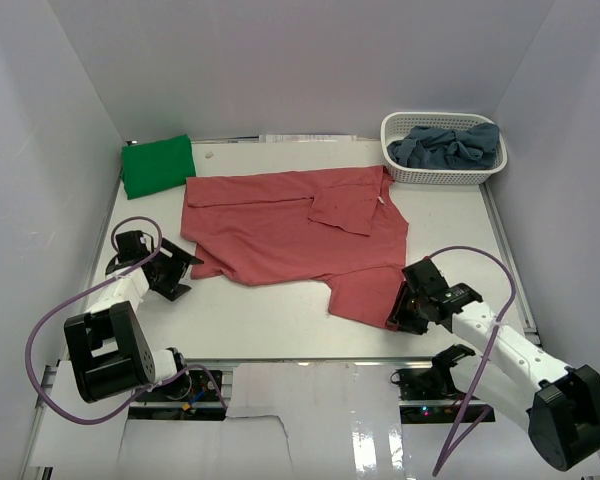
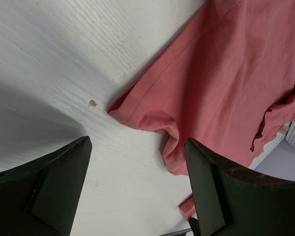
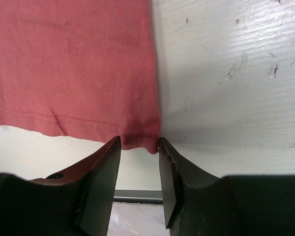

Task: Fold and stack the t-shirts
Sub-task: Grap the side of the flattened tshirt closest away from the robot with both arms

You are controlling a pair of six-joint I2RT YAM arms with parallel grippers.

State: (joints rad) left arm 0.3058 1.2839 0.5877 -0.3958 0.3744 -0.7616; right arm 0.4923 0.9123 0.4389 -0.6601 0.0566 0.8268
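Observation:
The salmon-red t-shirt (image 1: pixel 290 225) lies spread out, partly folded, on the middle of the white table (image 1: pixel 280 310). A folded bright green t-shirt (image 1: pixel 158 165) sits at the far left. Grey-blue t-shirts (image 1: pixel 450 145) are piled in the basket. My left gripper (image 1: pixel 175 268) is open and empty just left of the red shirt's near-left hem corner; in the left wrist view (image 2: pixel 137 142) the corner (image 2: pixel 221 73) lies beyond the jaws. My right gripper (image 1: pixel 405 310) is at the shirt's near-right sleeve corner; in the right wrist view (image 3: pixel 139 142) the jaws stand narrowly apart with that corner (image 3: pixel 142 140) between their tips.
A white lattice basket (image 1: pixel 480 172) stands at the back right corner. Grey walls close in the table on the left, back and right. The table's near edge (image 1: pixel 310 362) runs on the near side of both grippers.

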